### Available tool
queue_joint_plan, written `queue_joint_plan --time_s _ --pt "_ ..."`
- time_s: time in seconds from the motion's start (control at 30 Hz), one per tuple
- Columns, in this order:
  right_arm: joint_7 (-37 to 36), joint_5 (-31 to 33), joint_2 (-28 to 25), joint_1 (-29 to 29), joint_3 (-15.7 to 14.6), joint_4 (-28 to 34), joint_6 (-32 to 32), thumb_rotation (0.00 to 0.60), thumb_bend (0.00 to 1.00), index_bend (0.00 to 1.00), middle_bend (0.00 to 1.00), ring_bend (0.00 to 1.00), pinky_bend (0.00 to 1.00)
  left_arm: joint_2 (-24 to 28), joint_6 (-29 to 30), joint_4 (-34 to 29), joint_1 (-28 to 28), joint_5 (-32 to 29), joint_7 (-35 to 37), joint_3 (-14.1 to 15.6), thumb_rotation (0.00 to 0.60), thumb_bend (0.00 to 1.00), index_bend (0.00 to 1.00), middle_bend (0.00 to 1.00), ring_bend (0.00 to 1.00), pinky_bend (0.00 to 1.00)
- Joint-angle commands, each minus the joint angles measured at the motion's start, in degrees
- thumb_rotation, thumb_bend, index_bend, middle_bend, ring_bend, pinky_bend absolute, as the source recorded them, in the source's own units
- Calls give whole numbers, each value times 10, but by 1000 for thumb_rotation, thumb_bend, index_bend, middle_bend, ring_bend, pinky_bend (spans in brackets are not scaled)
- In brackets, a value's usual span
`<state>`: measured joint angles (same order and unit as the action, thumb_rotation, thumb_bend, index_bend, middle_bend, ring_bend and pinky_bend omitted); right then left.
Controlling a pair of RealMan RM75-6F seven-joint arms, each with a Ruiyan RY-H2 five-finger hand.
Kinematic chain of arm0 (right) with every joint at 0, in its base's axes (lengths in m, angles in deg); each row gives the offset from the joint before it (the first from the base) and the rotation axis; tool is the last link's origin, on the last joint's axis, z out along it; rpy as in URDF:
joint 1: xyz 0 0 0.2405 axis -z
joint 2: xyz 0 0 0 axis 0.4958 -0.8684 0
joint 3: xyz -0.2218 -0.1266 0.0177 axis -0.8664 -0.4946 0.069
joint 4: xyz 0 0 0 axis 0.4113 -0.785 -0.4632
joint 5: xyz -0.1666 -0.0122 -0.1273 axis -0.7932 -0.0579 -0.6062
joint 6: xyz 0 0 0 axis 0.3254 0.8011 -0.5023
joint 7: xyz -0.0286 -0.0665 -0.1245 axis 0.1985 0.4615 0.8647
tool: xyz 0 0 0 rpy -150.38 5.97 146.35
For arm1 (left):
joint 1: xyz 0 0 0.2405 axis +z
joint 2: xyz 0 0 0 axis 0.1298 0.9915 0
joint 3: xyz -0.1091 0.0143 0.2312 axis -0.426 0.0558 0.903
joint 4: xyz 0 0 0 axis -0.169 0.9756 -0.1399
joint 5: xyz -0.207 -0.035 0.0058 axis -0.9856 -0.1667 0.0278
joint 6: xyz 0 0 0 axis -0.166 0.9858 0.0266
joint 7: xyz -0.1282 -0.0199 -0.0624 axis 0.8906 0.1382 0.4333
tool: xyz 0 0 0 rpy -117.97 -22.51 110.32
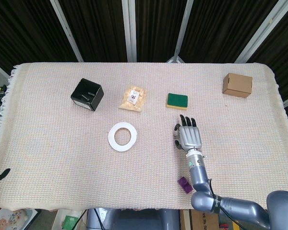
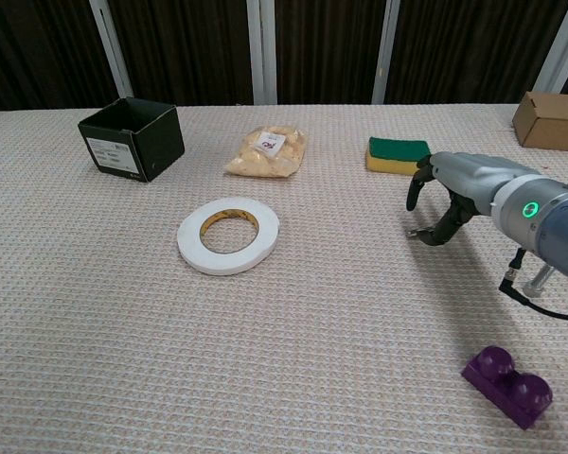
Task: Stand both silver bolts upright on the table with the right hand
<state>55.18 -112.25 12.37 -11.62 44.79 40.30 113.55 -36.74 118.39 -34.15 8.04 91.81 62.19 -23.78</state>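
One silver bolt point(image 2: 417, 233) lies flat on the woven cloth, right of the middle. My right hand point(image 2: 441, 197) arches over it, palm down. The thumb is at the bolt's right end, while one curled finger stays raised and apart from it. From the head view the right hand point(image 1: 188, 136) covers most of that bolt. A second short silver bolt point(image 2: 541, 276) shows beside the forearm's black cable, slightly tilted. Only a dark tip of the left hand point(image 1: 0, 176) shows at the table's lower left edge.
A green-and-yellow sponge point(image 2: 396, 153) lies just behind the right hand. A purple block point(image 2: 509, 385) sits near the front edge by the forearm. Further left are a white tape roll point(image 2: 228, 235), a snack bag point(image 2: 267, 152) and a black box point(image 2: 133, 138). A cardboard box point(image 2: 552, 120) stands far right.
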Motion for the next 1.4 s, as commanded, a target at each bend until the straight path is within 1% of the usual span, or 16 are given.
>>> queue_joint_plan --time_s 0.03,0.2,0.4,0.6,1.03,1.4 --pt "-4 4 8 -2 1 -12 -1 600 352 426 23 6 0 0 -1 0 0 0 1 0 600 122 83 63 0 154" --pt "-10 8 17 -5 3 -31 -3 600 352 445 23 6 0 2 1 1 1 -1 4 -1 600 122 86 63 0 154" --pt "-12 10 19 -7 2 -37 -7 600 353 466 23 6 0 1 -1 1 0 -1 2 0 600 122 86 63 0 154" --pt "-13 10 22 -9 1 -42 -10 600 352 507 23 6 0 1 1 0 0 -1 3 -1 600 123 86 63 0 154" --pt "-17 16 33 -15 5 -58 -14 600 353 515 23 6 0 2 0 1 0 -3 5 -1 600 122 87 63 0 154" --pt "-20 25 37 -17 7 -72 -22 600 353 545 23 6 0 2 -1 1 -1 -5 3 -1 600 123 87 63 0 154"
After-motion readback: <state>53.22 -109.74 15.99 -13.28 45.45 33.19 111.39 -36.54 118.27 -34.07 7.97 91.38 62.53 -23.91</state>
